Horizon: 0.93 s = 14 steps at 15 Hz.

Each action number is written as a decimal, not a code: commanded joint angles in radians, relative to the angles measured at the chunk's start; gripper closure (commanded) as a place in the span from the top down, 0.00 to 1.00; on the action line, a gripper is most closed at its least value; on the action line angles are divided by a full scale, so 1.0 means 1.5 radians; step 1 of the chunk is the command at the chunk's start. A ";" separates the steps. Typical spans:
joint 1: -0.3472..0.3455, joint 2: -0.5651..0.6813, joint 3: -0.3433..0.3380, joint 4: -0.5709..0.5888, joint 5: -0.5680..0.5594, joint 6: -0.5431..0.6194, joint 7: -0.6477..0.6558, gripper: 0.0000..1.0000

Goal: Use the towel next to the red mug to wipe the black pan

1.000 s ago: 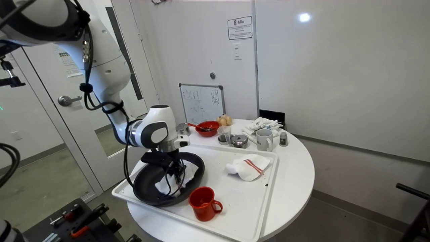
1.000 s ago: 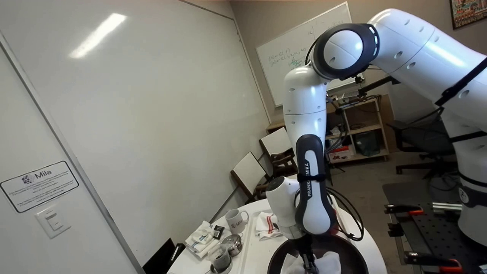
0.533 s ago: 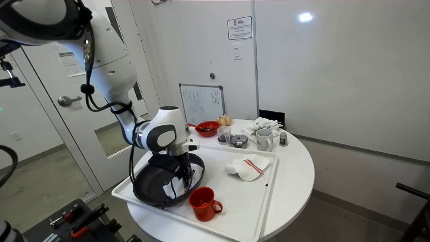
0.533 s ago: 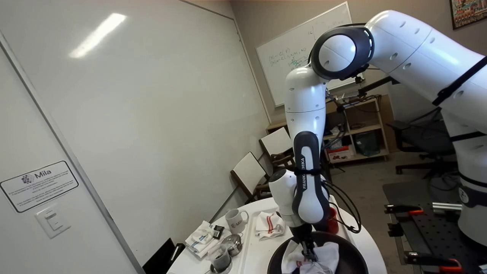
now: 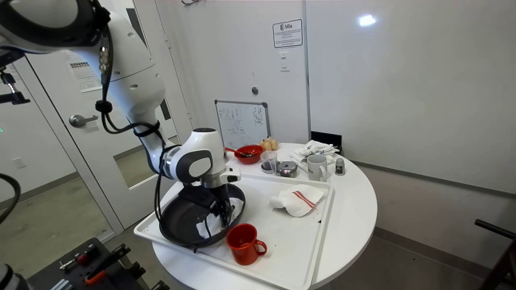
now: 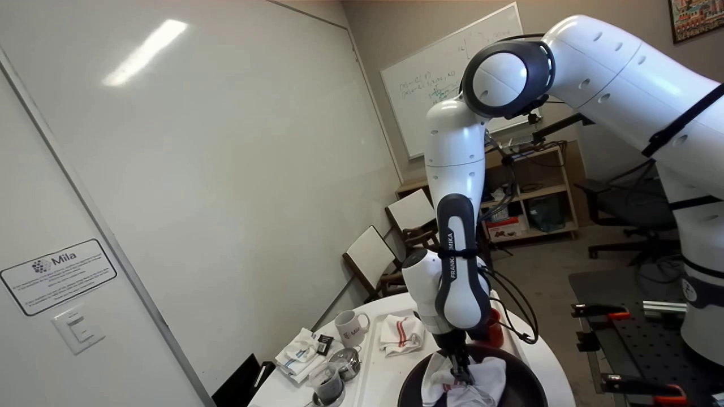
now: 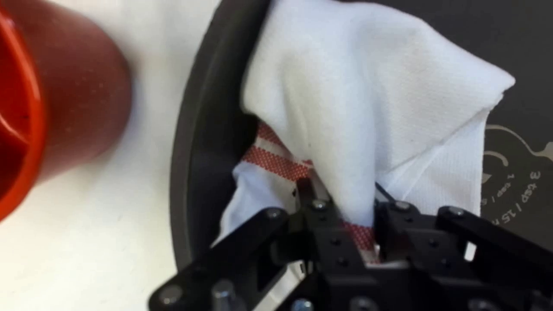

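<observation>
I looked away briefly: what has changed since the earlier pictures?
The gripper has moved toward the red mug, drawing the towel with it across the black pan, mostly in the first half-second. No new grip or release shows. The pan, the mug and the other red-striped cloth on the tray stayed put.

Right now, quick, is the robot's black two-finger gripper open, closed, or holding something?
Gripper: closed on the red-striped white cloth towel, in the round black pan.

free space on tray (image 5: 278, 235) between black pan (image 5: 177, 219) and cloth (image 5: 297, 202), obstacle: red mug (image 5: 243, 250)
</observation>
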 commanded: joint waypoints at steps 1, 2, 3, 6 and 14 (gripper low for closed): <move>-0.018 -0.015 0.024 -0.045 0.012 -0.012 -0.038 0.04; -0.024 -0.020 0.032 -0.054 0.013 -0.014 -0.048 0.04; -0.025 -0.025 0.035 -0.066 0.013 -0.011 -0.052 0.04; -0.037 -0.044 0.047 -0.100 0.010 -0.006 -0.076 0.04; -0.041 -0.053 0.053 -0.121 0.006 -0.011 -0.107 0.04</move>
